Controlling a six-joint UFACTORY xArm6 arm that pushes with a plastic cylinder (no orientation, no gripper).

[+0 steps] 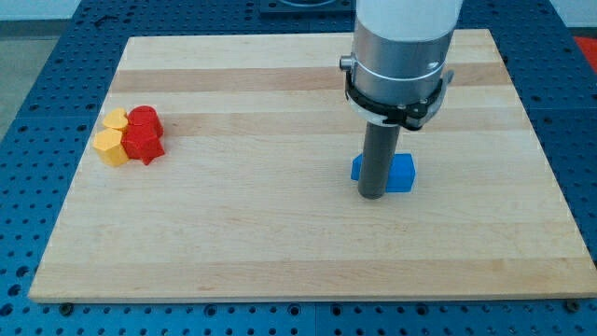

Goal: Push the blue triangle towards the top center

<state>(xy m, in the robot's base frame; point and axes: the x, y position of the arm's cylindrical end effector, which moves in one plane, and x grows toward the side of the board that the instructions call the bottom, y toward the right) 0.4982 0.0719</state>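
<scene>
Tip (372,197) planted right at the near side of two blue blocks side by side, rod standing in front of them and hiding where they meet, so blue pokes out on both sides of the rod and it is hard to confirm which is the triangle from here. That pair sits right of centre on the bench (280,261), roughly mid-depth, well apart from the cluster at the view's left: 2 red blocks (144,133) and 2 yellow blocks (113,138) bunched together and touching. Risk now, as I read it: more blue shows on the rod's right than its left, so the contact looks off-centre on the pair, and a push toward the view's top could spin the blocks or let them slide off around the rod instead of travelling straight. Another worry is direction: top centre lies up and to the left of the blocks, so a straight-up shove would carry them to the top right instead. The arm hangs near vertical, its wide silver collar and black ring directly over the blocks, rod dropping straight down to the board. No gripper here to be spread or closed, just the bare rod. The cluster at left is far from any likely path.
</scene>
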